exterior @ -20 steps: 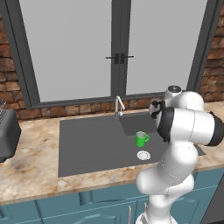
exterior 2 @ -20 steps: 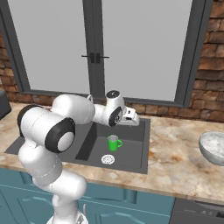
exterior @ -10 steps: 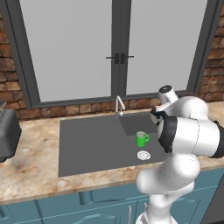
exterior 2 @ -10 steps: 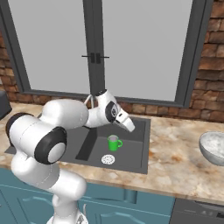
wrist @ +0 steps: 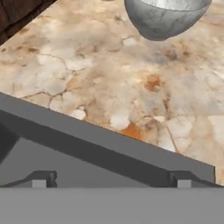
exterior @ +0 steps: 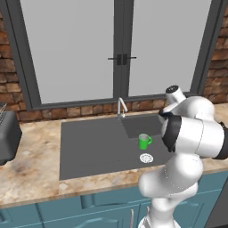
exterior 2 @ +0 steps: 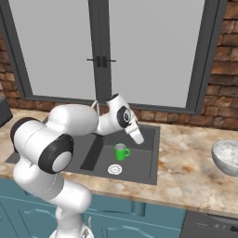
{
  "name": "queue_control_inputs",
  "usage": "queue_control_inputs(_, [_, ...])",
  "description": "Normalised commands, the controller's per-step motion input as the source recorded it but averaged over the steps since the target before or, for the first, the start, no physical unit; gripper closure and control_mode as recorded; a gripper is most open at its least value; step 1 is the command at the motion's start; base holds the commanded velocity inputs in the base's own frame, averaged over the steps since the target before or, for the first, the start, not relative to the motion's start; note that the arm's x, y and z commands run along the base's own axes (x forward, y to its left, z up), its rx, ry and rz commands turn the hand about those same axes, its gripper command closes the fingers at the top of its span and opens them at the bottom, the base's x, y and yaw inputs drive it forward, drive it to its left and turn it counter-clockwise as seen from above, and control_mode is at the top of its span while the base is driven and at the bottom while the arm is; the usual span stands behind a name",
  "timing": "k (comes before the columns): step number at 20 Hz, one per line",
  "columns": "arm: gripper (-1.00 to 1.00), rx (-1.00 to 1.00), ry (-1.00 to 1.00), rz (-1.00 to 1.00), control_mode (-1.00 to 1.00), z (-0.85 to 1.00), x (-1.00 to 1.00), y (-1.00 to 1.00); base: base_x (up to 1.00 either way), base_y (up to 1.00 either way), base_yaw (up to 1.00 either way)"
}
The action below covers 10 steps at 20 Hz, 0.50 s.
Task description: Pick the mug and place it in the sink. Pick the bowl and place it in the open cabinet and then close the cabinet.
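The small green mug (exterior: 144, 141) (exterior 2: 121, 151) stands upright in the dark grey sink (exterior: 93, 144) (exterior 2: 139, 163), beside the round drain. My gripper (exterior 2: 139, 137) (wrist: 111, 180) hangs open and empty over the basin's right part, just right of and above the mug, and points toward the counter. Past the sink's right rim, the hand view looks across marbled counter to the round grey bowl (wrist: 168, 15). The bowl (exterior 2: 228, 157) sits on the counter far to the right, well apart from the gripper. The open cabinet is out of view.
A chrome faucet (exterior: 120, 107) stands at the sink's back edge, and the silver drain (exterior: 146, 157) (exterior 2: 115, 169) lies in front of the mug. A dark appliance (exterior: 6, 138) sits on the counter at far left. Windows and a brick wall close the back.
The arm has tilted its hand downward, and it now faces the counter. The mug has stayed in the sink, and the gripper has stayed open.
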Motion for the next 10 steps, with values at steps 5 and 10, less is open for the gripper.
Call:
queue_control_inputs(5, [-1.0, 0.0, -0.29, -0.4, -1.0, 0.14, 0.0, -0.23, 0.0, 0.0, 0.0])
queue_control_inputs(10, [-1.0, 0.0, -0.28, -0.48, -1.0, 0.07, 0.02, -0.24, 0.0, 0.0, 0.0])
